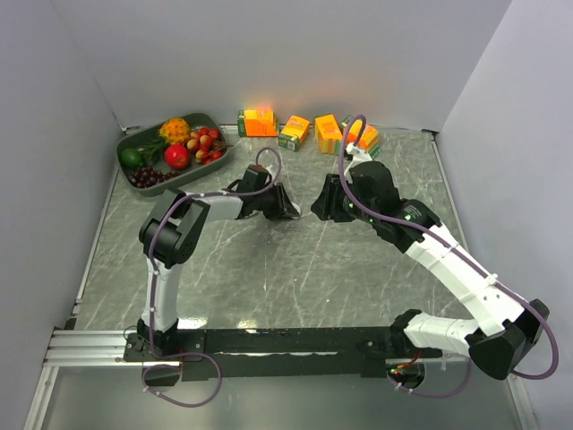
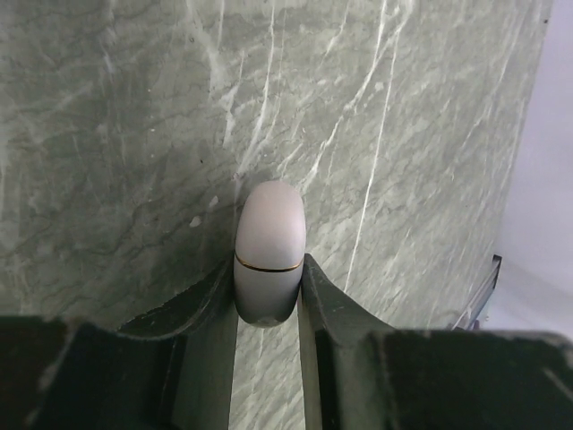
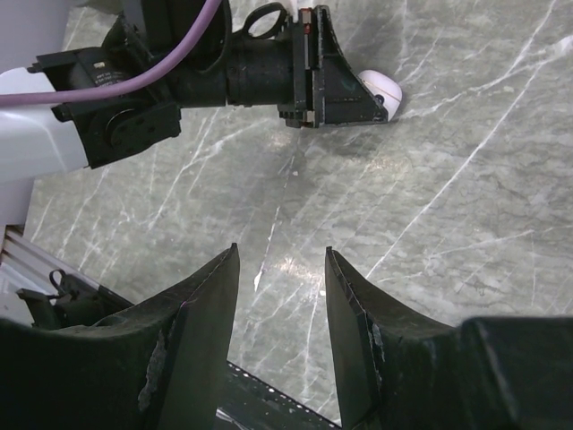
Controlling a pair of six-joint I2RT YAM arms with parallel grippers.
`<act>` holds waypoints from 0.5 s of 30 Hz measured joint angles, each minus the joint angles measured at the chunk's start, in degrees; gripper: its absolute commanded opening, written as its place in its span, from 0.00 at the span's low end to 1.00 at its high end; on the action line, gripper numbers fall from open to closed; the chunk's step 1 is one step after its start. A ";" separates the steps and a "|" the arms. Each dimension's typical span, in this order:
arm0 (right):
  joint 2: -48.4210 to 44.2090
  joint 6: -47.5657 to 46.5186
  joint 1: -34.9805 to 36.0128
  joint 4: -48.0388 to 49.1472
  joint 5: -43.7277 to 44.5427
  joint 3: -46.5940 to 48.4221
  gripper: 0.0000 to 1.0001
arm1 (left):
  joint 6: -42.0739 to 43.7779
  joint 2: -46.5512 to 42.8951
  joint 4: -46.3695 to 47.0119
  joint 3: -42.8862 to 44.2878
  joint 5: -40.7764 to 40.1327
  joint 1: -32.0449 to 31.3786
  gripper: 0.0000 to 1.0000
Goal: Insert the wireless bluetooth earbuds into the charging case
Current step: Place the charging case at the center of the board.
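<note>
Grey-green veined marble tabletop (image 1: 269,269) — plain white walls (image 1: 286,54).

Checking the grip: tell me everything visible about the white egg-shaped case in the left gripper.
The white egg-shaped plastic case has a thin gold seam around it and looks closed. The left gripper is shut on the part below the seam, rounded end pointing outward over the grey marbled table; contact with it cannot be told.
</note>
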 measured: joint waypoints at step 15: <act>-0.98 0.09 -0.57 0.52 -1.57 -0.04 0.51 | 1.40 -1.16 -3.63 0.46 -1.88 -0.02 0.50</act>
